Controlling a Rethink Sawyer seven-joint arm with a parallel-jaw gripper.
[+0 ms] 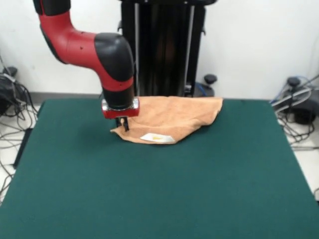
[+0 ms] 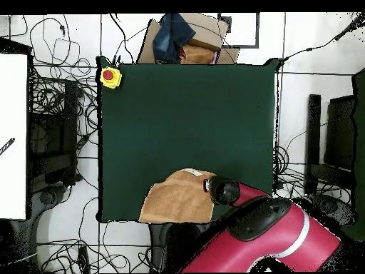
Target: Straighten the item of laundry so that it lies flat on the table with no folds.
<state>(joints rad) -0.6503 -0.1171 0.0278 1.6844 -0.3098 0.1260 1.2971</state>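
The gripper (image 1: 122, 123) is reaching down onto one corner of the towel (image 1: 172, 118), its dark fingertips pressing close together at the cloth's edge and seemingly pinching it, though the front view is too soft there to be sure of a real grasp. The towel is lying rumpled and folded over itself, spreading away from the jaws to one side along the pedestal edge of the table (image 1: 149, 189), with its white label (image 1: 157, 138) showing just beside the jaws.
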